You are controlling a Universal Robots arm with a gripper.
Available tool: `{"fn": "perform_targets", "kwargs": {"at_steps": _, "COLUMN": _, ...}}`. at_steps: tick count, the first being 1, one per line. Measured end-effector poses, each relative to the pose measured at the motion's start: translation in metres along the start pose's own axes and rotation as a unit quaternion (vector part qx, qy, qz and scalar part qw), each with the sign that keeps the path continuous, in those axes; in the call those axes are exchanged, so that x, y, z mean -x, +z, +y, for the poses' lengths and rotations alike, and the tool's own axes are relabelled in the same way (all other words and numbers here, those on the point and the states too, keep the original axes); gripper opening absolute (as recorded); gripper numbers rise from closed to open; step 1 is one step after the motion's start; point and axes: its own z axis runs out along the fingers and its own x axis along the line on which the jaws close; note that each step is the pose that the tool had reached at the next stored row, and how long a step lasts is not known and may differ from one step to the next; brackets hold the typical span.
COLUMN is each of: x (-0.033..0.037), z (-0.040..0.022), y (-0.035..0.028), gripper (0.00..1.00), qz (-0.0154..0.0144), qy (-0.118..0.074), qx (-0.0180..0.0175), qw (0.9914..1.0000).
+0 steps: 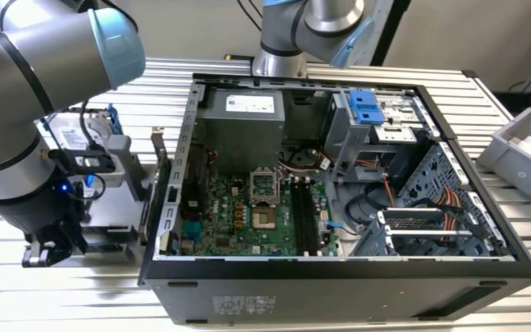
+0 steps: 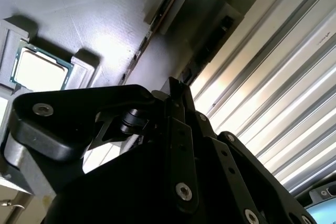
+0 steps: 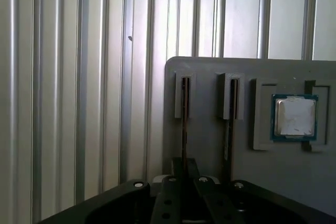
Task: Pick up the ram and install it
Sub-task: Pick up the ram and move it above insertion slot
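ram (image 3: 185, 124) stands on edge in tray (image 3: 210, 72) slot. thin, light, stiff, but fragile imo. grab flat faces near top edge, keep off contacts, no twisting. gripper (image 3: 184, 165) down at same slot, lined up with ram. honestly can't tell if it's clamped on or gapped. second stick (image 3: 229, 124) in next tray slot, chip (image 3: 294, 116) in tray pocket beyond. case (image 1: 339, 277) just beside tray, on exterior view's right.

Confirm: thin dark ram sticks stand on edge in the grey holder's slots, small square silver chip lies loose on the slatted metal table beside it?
Wrong on the chip. The first wrist view shows the small square silver chip in a recess of the grey holder, not loose on the slatted metal table. The thin dark ram sticks do stand on edge in its slots.
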Motion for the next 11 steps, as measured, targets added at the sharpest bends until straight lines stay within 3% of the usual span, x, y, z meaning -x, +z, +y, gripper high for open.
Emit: {"fn": "perform_targets", "kwargs": {"at_steps": 11, "x": -0.0002, "z": 0.0003, "y": -0.0129, "gripper": 0.00, "qz": 0.0001, "qy": 0.000, "qx": 0.0001, "qw": 1.00000}}
